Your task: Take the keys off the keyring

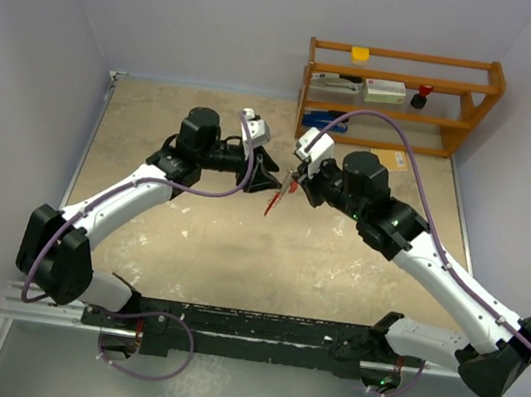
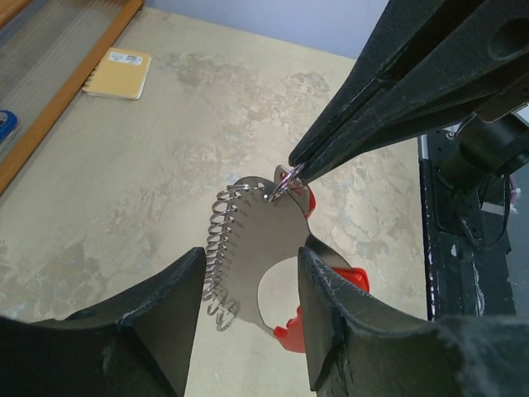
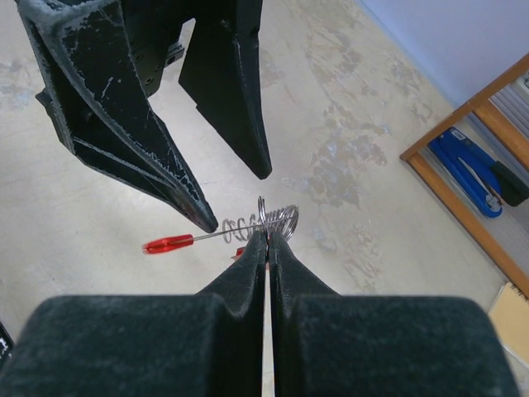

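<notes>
The keyring (image 2: 264, 240) is a crescent metal fob with red edges and a coil of thin silvery rings (image 2: 221, 256), hanging in the air above the table. My right gripper (image 3: 266, 236) is shut on the small ring (image 3: 263, 217) at the fob's top, and from there the fob shows edge-on with its red tip (image 3: 168, 244). My left gripper (image 2: 248, 281) stands open with the fob just beyond its fingertips (image 2: 157, 306). From above, both grippers meet at mid-table around the red fob (image 1: 275, 203). I cannot make out the keys in any view.
A wooden shelf (image 1: 401, 99) stands at the back right with boxes, a yellow block, a red-topped knob (image 1: 423, 97) and a blue item (image 1: 320, 120). A yellow notepad (image 2: 120, 73) lies on the table beside it. The arms' mounting rail (image 1: 258, 330) runs along the near edge.
</notes>
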`<state>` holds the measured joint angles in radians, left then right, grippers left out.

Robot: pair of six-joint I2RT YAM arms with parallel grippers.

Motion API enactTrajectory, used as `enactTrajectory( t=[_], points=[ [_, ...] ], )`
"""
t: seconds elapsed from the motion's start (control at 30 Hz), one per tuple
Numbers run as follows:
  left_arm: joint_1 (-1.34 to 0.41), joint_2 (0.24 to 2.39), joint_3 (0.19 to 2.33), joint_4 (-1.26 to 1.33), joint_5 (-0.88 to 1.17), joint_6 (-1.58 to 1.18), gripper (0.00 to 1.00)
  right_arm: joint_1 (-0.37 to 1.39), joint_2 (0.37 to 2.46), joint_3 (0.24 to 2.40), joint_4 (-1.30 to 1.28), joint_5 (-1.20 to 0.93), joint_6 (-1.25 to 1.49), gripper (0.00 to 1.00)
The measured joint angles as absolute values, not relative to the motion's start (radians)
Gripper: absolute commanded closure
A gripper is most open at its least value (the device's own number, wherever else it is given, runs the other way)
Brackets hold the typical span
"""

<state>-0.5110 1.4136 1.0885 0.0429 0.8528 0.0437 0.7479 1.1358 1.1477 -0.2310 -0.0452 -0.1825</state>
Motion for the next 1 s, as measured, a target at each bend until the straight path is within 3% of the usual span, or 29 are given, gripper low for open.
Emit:
enactTrajectory(
  t=[0.17,0.27,0.3,0.53,0.6,0.73,0.83,1.0],
  points=[
    [-0.511,1.409,1.083,0.073,0.876,0.026,0.55,0.748,1.136,1.135,-0.227,-0.045,-0.177,1.0],
    [-0.511,1.391,1.072,0.114,0.891,0.001,0.82,0.748,1.136,1.125,-0.223,-0.047,-0.173,1.0],
    [-0.511,1.382,1.065,0.133,0.897,-0.011,0.84,0.748,1.136,1.119,-0.22,-0.048,-0.171,1.0],
    [-0.511,1.357,1.049,0.238,0.949,-0.059,0.69,0.748,1.135,1.091,-0.215,-0.068,-0.162,1.0],
    [-0.512,1.357,1.047,0.247,0.963,-0.061,1.0,0.748,1.133,1.09,-0.213,-0.076,-0.159,1.0],
    [-0.512,1.357,1.038,0.256,0.992,-0.059,1.0,0.748,1.119,1.09,-0.21,-0.097,-0.152,1.0],
    [-0.512,1.357,1.035,0.258,0.999,-0.059,0.75,0.748,1.107,1.089,-0.205,-0.102,-0.149,1.0],
    [-0.512,1.357,1.035,0.264,1.013,-0.059,0.58,0.748,1.094,1.088,-0.204,-0.11,-0.145,1.0]
  ],
)
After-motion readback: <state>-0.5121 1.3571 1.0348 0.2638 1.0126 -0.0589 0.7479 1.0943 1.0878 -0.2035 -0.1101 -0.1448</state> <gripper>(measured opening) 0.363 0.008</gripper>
